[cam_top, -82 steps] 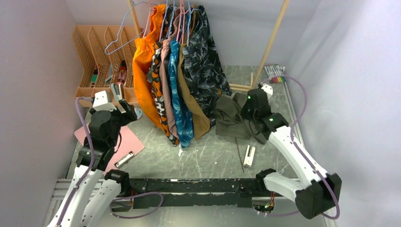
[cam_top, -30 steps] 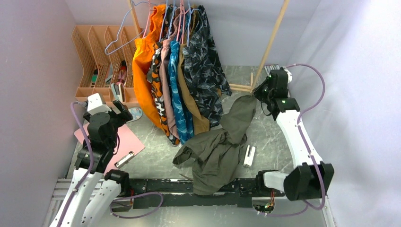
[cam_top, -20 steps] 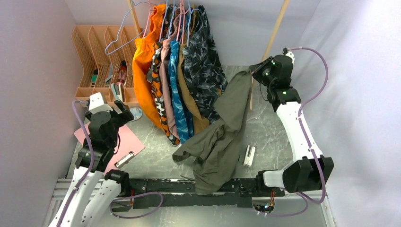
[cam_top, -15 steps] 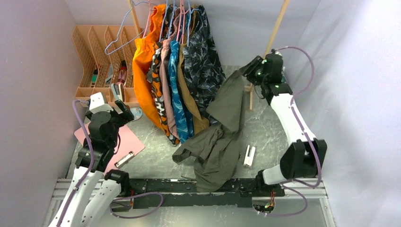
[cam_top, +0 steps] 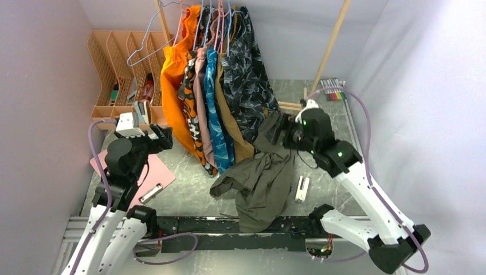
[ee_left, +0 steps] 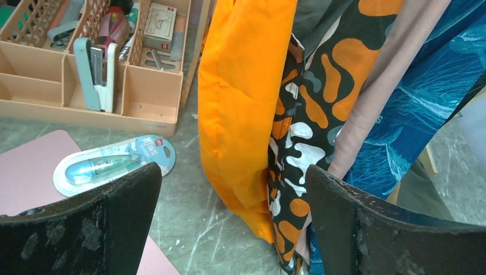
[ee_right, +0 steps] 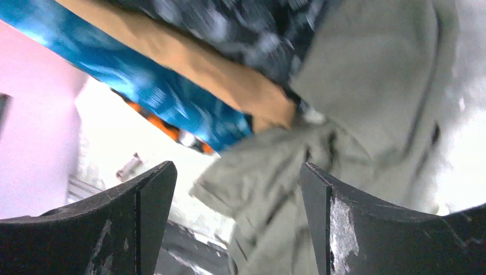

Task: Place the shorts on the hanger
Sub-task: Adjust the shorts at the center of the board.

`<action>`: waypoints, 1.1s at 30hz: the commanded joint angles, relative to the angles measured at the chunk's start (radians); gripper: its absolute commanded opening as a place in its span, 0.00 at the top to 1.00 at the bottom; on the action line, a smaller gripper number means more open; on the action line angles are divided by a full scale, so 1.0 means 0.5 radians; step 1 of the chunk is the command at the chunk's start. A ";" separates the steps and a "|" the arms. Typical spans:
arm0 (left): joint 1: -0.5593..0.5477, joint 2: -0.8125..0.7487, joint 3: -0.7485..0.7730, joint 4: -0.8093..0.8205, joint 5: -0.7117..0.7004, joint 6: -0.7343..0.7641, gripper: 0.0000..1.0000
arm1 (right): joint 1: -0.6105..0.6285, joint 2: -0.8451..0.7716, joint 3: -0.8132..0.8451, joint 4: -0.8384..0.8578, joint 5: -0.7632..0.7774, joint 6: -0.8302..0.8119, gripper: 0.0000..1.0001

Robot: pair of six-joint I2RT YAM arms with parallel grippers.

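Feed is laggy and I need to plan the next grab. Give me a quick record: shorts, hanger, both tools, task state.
shorts: crumpled on the table, right of the hanging clothes, on no hanger
hanger: light blue, bare, hanging left of the orange garment
left tool: open, empty, facing the orange garment
right tool: open, pointed at the shorts, gripping nothing
task state: shorts not yet on the hanger
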 commanded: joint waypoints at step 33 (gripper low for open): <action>-0.016 -0.241 0.458 -0.224 0.466 0.067 0.02 | 0.057 0.136 0.263 -0.067 -0.383 0.349 0.96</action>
